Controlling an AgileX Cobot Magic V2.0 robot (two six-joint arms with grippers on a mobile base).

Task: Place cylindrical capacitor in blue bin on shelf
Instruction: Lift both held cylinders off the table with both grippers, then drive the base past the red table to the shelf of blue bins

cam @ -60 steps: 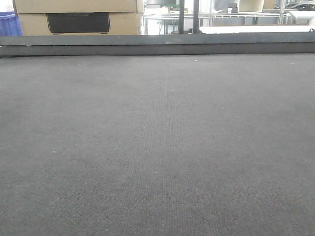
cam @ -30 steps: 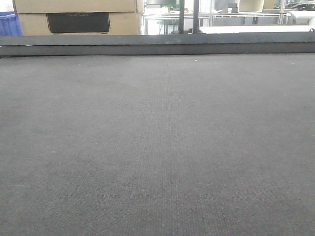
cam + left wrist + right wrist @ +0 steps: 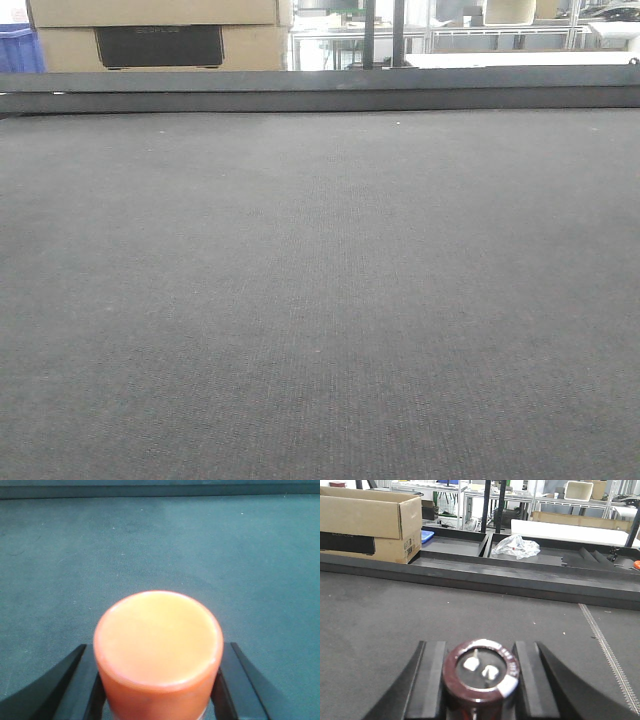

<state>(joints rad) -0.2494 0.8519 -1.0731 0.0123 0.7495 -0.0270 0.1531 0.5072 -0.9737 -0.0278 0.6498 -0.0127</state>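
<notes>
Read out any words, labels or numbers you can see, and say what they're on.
Black panel on the box: faint lettering, too blurred to read.
The box's side label: too small to read.
No text visible on the capacitor or the orange cylinder.

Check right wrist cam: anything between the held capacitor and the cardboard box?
Only bare mat and a raised black rail separate capacitor and cardboard box, in the right wrist view.
</notes>
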